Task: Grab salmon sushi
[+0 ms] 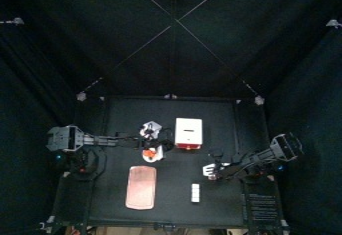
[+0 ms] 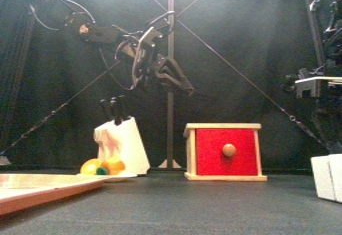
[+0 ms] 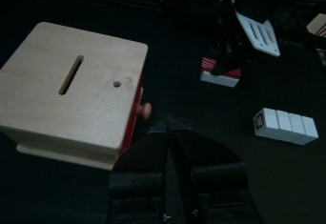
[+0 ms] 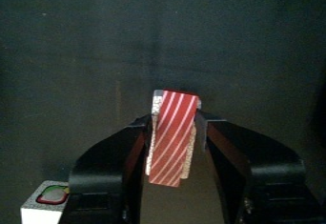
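Table (image 1: 227, 194) seen from above: wooden box (image 1: 189, 131) at centre, pink tray (image 1: 140, 187) toward the front, right gripper (image 1: 211, 169) beside them. Front view: red-fronted box, knife block (image 2: 122, 145). Left wrist view: left gripper (image 3: 178, 185) apparently closed near box. Right wrist view: salmon sushi (image 4: 173, 136) stands between right gripper's jaws, clamped.

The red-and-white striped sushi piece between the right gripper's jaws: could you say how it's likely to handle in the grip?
The striped sushi piece lies straight, so probably stiff. It looks small, so likely light. Its narrow body between the right gripper jaws could twist or slip if pinched off-centre.
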`<action>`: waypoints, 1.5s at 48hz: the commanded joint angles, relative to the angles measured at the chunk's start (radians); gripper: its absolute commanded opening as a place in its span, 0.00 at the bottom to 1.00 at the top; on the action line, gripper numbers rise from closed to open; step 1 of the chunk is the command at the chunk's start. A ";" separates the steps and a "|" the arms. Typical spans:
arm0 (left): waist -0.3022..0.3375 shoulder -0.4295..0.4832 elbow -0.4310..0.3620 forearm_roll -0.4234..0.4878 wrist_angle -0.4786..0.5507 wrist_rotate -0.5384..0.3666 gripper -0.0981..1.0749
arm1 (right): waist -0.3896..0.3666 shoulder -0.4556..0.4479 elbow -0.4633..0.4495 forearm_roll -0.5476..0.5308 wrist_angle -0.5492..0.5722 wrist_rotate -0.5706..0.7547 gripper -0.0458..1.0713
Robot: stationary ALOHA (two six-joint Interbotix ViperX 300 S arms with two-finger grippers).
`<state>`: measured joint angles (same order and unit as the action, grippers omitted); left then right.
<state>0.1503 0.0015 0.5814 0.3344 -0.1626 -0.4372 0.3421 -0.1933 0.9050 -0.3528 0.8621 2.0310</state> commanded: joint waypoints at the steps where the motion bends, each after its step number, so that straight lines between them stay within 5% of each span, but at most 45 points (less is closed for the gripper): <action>1: 0.003 -0.008 -0.012 0.002 -0.008 0.002 0.46 | 0.002 -0.018 -0.003 0.000 -0.002 0.003 0.70; 15: 0.003 -0.008 -0.012 0.002 -0.009 0.002 0.46 | -0.005 -0.014 0.028 0.005 -0.063 0.009 0.67; 32: 0.000 -0.026 -0.003 0.000 -0.008 0.002 0.46 | -0.002 -0.040 0.015 -0.026 -0.061 -0.003 0.50; 54: -0.049 -0.124 0.051 0.083 -0.009 0.002 0.46 | 0.031 -0.186 0.041 -0.302 -0.163 -0.005 0.48; 72: -0.083 -0.160 0.098 0.112 -0.008 0.003 0.47 | 0.034 -0.196 0.067 -0.483 -0.241 -0.011 0.48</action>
<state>0.0752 -0.1411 0.6918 0.4326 -0.1626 -0.4357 0.3728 -0.3697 0.9802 -0.7961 0.6274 2.0233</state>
